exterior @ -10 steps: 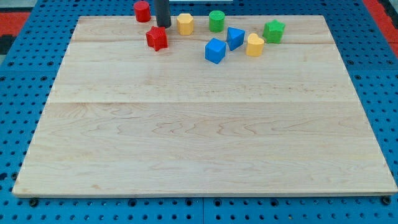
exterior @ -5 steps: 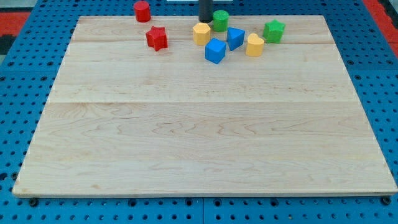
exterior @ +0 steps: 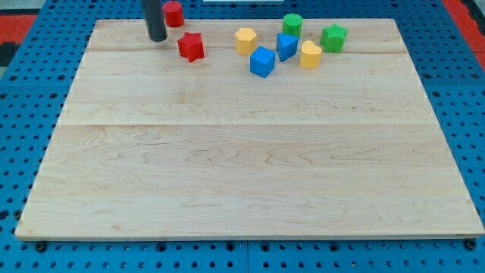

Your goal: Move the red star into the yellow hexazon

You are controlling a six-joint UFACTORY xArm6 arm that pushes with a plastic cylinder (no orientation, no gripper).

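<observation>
Red star [exterior: 191, 46] sits apart from yellow hexagon [exterior: 245, 40]; my tip [exterior: 157, 38] just left; no hand

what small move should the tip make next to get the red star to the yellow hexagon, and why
Probably slide my tip toward the view's right and slightly down into the red star: it sits just left of the star, not touching, and the yellow hexagon lies open further right.
</observation>
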